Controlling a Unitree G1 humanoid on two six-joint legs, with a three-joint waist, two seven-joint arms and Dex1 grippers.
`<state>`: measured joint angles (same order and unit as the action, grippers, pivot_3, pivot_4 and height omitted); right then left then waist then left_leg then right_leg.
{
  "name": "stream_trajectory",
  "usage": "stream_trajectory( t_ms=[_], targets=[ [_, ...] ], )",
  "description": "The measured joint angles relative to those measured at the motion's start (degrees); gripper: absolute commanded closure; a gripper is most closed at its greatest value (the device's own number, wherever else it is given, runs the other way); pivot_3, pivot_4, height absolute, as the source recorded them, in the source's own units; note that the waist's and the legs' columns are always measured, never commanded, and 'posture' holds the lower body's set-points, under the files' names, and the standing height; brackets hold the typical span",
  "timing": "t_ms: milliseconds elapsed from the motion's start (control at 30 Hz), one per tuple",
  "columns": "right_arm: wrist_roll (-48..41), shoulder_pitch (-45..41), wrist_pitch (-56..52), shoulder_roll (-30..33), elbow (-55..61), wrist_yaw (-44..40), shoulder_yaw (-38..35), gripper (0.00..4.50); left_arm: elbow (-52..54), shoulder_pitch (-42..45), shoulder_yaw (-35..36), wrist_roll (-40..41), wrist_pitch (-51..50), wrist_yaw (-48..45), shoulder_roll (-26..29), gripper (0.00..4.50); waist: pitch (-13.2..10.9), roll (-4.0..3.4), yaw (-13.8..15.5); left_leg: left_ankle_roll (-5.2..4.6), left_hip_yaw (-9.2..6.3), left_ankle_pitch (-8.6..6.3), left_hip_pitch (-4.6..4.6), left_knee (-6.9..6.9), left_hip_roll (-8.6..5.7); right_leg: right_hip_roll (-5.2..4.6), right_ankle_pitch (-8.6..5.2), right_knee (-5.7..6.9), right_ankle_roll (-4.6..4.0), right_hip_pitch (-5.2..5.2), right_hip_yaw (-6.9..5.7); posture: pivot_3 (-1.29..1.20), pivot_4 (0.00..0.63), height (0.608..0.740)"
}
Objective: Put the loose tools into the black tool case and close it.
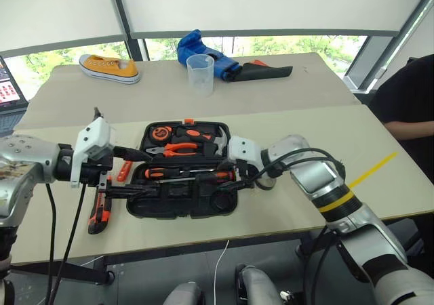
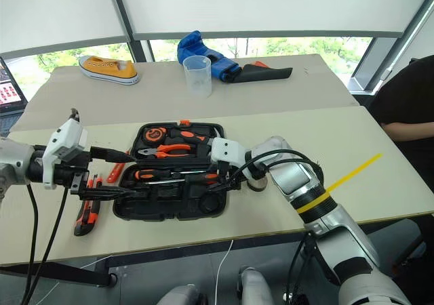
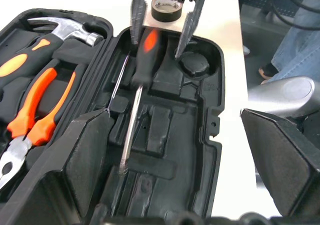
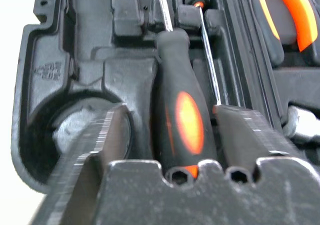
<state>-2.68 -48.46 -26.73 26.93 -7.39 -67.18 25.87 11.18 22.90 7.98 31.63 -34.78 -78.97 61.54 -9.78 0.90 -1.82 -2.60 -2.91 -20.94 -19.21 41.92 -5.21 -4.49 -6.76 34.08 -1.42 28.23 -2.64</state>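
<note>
The black tool case (image 1: 152, 207) lies open on the table, with pliers, a hammer and a tape measure in its far half. A long orange-and-black screwdriver (image 4: 185, 120) lies in the near half, its shaft along the recesses. My right gripper (image 1: 227, 181) is open, one finger on each side of that handle. A second screwdriver (image 1: 163, 173) lies beside it. My left gripper (image 1: 148, 174) is open and empty over the case's left end. The utility knife (image 1: 100, 213) and a small orange screwdriver (image 1: 124, 170) lie on the table left of the case. The tape roll (image 3: 166, 8) sits just right of it.
On the far table are a yellow shoe (image 1: 108, 68), a clear plastic cup (image 1: 200, 73) and a blue cloth with a dark pouch (image 1: 224, 66). A person in black (image 1: 407, 108) sits at the right edge. A yellow strip (image 1: 373, 169) marks the table's right side.
</note>
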Motion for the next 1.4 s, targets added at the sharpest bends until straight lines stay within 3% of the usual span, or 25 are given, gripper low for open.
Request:
stream_trajectory(
  t_ms=[100,200,533,567,1167,1400],
  targets=[
    [-1.0,0.0,-1.9,-0.9,0.8,0.4,-1.3,0.05,-0.7,0.6,-0.3,0.0,0.4,0.0,-0.2,0.00,0.0,0.00,0.0,0.00,-0.01,0.00,-0.02,0.00,0.00,0.01,0.00,0.00,0.00,0.01,-0.02,0.00,0.150,0.724],
    [-2.4,0.0,-3.8,-1.7,1.4,1.2,-2.9,0.82,-0.8,0.8,-0.6,-0.2,1.4,0.0,-0.2,0.00,0.0,0.00,-0.1,0.00,-0.01,0.00,-0.01,-0.01,0.00,0.01,0.00,-0.01,0.00,0.00,-0.02,0.00,0.150,0.724],
    [-3.0,-0.2,-5.6,-5.8,-1.1,2.7,-3.7,4.29,-1.8,0.8,-2.1,-1.3,3.1,-0.4,-0.2,0.00,0.0,0.00,-0.4,0.00,-0.01,0.00,0.00,0.00,0.01,0.03,0.01,0.01,-0.01,0.01,-0.02,0.00,0.150,0.724],
    [-2.9,-0.2,-5.4,-6.2,-1.8,2.9,-3.5,4.47,-1.9,0.8,-2.2,-1.3,3.4,-0.4,-0.2,0.00,0.0,0.00,-0.4,0.00,-0.01,0.00,-0.01,0.00,0.01,0.03,0.01,0.01,-0.01,0.01,-0.02,0.00,0.150,0.724],
    [6.2,-0.7,6.2,-7.4,-6.9,4.3,2.7,4.47,-2.6,0.3,-2.5,-2.3,4.1,-0.1,-0.9,0.00,0.3,0.04,-0.6,0.00,0.02,0.00,0.27,-0.02,-0.01,0.08,0.00,0.01,-0.01,-0.13,0.08,0.00,0.150,0.724],
    [3.1,0.1,3.1,-10.2,-7.5,5.4,-1.3,4.47,-3.4,0.4,-3.3,-2.6,4.7,1.2,-2.4,0.00,0.4,0.14,-0.8,0.03,0.08,0.01,0.29,-0.01,0.02,0.08,0.01,0.01,-0.02,-0.08,0.27,0.00,0.150,0.724]
  ],
)
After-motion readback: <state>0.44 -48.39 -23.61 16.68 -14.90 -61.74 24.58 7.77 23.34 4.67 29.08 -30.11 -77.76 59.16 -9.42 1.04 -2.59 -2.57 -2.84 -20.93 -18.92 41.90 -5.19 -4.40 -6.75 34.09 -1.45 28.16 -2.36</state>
